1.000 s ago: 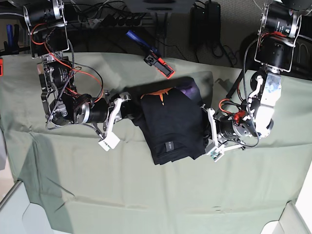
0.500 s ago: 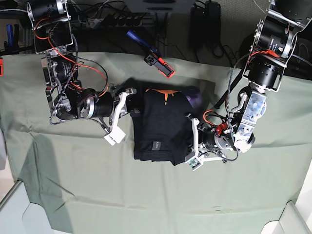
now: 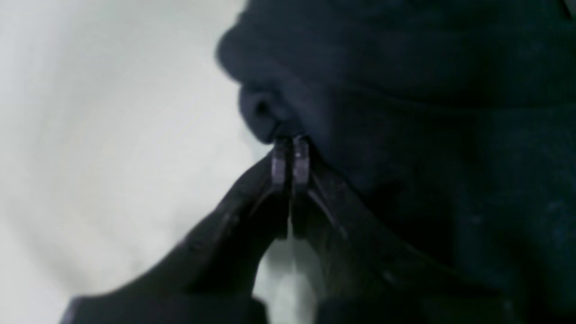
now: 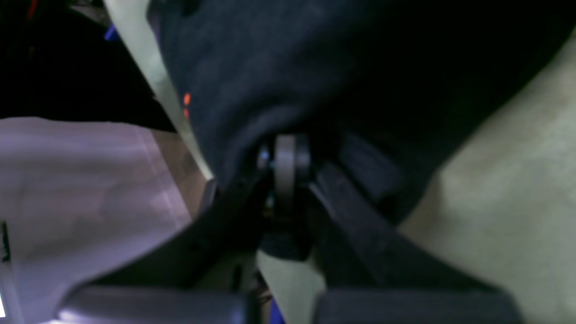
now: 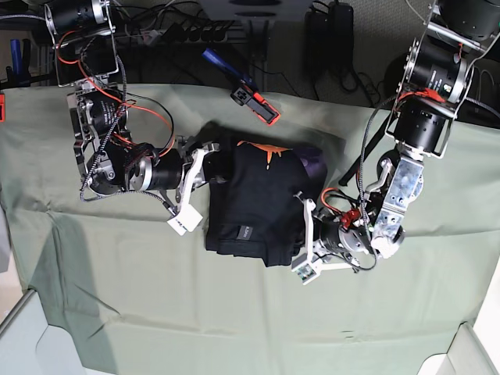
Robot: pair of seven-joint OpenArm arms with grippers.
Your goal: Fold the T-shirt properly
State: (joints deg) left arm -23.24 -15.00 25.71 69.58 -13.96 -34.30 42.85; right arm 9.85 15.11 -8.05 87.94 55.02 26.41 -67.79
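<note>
The T-shirt [image 5: 254, 199] lies folded into a compact dark block near the middle of my desk [image 5: 234, 328], which is draped in a pale green cloth sheet [image 5: 117, 312]. An orange bit [image 5: 264, 150] shows at the near edge of the block, a purplish patch [image 5: 312, 164] sits just beside it toward my left arm, and a small sewn label [image 5: 243, 233] shows on the far part of the top layer.

My left claw [image 5: 303, 248] sits at the far corner of the block on my left arm's side. In my left wrist view its two fingertips [image 3: 279, 157] are pressed together, closed on a small pinch of the black cloth [image 3: 405, 112] right at the edge of the fold, with the pale sheet [image 3: 112, 135] beside it.

My right claw [image 5: 205, 168] is at the opposite side, by the near corner of the block. In my right wrist view its tips [image 4: 284, 157] are also together and buried in a bunched edge of the black fabric [image 4: 270, 67], closed on it; a fleck of orange [image 4: 186, 99] shows on the cloth nearby. A white camera mount juts from this claw over the sheet.

On my side of the shirt, on the near part of the sheet, lies a blue and orange tool [image 5: 248, 94], well apart from both claws.
</note>
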